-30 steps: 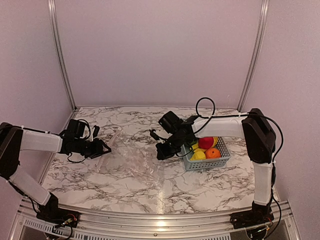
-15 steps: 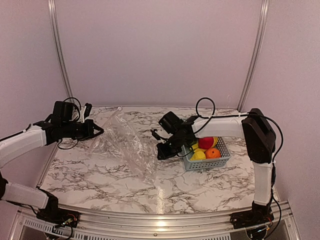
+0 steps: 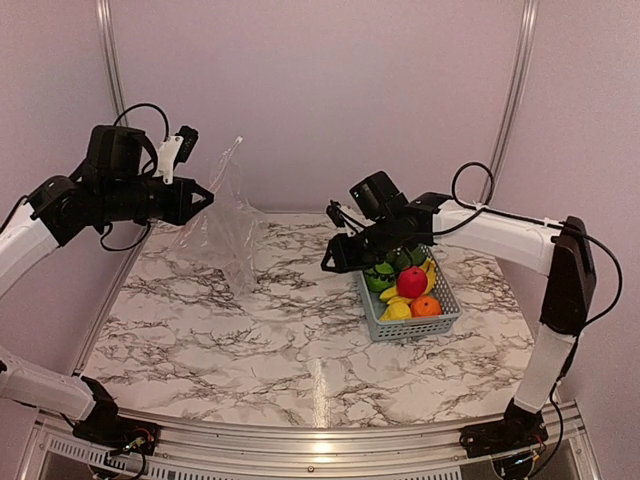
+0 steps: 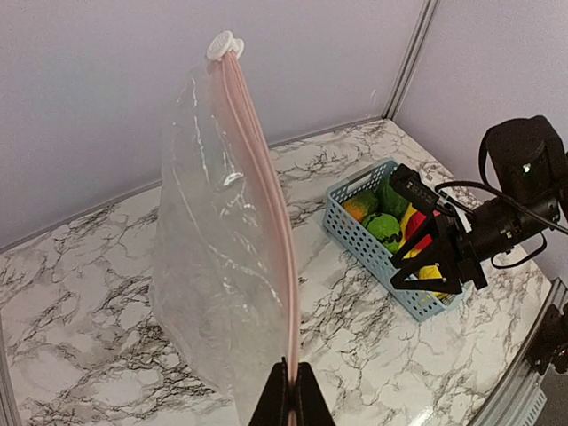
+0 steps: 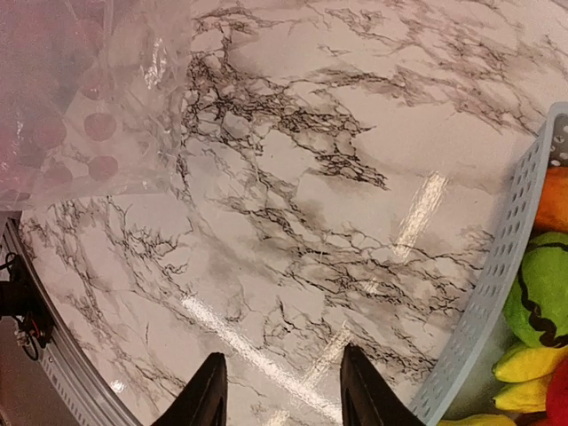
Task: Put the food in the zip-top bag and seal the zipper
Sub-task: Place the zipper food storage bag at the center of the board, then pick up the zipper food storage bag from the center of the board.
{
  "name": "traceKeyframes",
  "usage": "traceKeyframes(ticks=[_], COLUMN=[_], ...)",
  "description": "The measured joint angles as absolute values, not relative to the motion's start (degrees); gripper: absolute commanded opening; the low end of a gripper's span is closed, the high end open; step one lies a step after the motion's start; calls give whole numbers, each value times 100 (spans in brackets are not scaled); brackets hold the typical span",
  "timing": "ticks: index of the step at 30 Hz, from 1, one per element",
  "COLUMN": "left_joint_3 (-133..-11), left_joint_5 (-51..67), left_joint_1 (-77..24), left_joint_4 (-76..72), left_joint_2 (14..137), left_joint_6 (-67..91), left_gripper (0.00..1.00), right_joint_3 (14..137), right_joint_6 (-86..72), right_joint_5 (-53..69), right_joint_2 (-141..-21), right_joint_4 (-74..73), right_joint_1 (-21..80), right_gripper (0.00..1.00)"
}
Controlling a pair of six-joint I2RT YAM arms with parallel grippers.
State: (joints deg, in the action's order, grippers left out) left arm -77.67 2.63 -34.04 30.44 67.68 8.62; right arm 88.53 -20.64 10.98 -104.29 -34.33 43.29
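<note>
At left, our left gripper [image 3: 203, 196] is clamped on the zipper [image 4: 266, 222] edge of the zip-top bag [image 3: 228, 232], which hangs over the marble table [image 3: 280, 340]. At right, our right gripper [image 3: 333, 262] hovers, jaws parted and empty, beside the basket [image 3: 405, 327] holding the food [image 3: 411, 283].

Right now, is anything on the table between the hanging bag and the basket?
Nothing: the top view shows bare marble table between the zip-top bag and the basket. The right gripper hovers above that stretch, beside the basket.
</note>
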Motion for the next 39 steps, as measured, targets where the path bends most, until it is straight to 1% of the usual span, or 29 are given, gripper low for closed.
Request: traceKeyframes(ticks=[2, 3, 4, 5, 7, 10, 12, 15, 17, 20, 26, 28, 34, 39], left_joint_3=[-7979, -8016, -8009, -7979, -7822, -7577, -7544, -7561, -7572, -7575, -7640, -7736, -7596, -6930], left_joint_5=[-21, -165, -303, -410, -582, -893, -1031, -1103, -1120, -1203, -1240, -1181, -703, -388], left_joint_1=[-3894, -4180, -4458, -4707, -5118, -5623, -5867, -6112, -6125, -6104, -6086, -6086, -6099, -6200], left_joint_4=[3208, 3275, 3350, 3426, 3511, 3638, 3719, 3708, 3669, 3647, 3677, 3693, 3701, 3634], left_joint_2=[7015, 7181, 7360, 7555, 7942, 8403, 8571, 8527, 8416, 8287, 8281, 8281, 8173, 7802], left_joint_6=[655, 563, 502, 464, 469, 537, 561, 668, 709, 709, 659, 572, 360, 274], left_gripper=[0, 3, 15, 23, 33, 41, 42, 41, 40, 42, 42, 42, 38, 37], right_joint_3=[8799, 8735, 8654, 8562, 8348, 8020, 7824, 7461, 7234, 7054, 7035, 7035, 7004, 6589], right_joint_6=[-2093, -2102, -2115, -2123, -2145, -2209, -2268, -2381, -2451, -2534, -2596, -2567, -1920, -1441], right_joint_5=[1107, 1118, 1125, 1129, 1138, 1155, 1192, 1391, 1594, 1900, 2250, 2324, 2305, 2307], right_joint_2=[-10304, -10252, -10215, -10193, -10178, -10178, -10173, -10073, -9944, -9810, -9782, -9778, -9483, -9061], right_joint_4=[-3374, -3336, -3310, -3297, -3251, -3216, -3192, -2989, -2860, -2622, -2300, -2283, -2451, -2456], right_joint_1=[4276, 4239, 4200, 4160, 4112, 4091, 4091, 4091, 4091, 4091, 4091, 4091, 4407, 5035], right_gripper=[41, 41, 41, 41, 41, 41, 41, 42, 41, 41, 41, 39, 26, 26])
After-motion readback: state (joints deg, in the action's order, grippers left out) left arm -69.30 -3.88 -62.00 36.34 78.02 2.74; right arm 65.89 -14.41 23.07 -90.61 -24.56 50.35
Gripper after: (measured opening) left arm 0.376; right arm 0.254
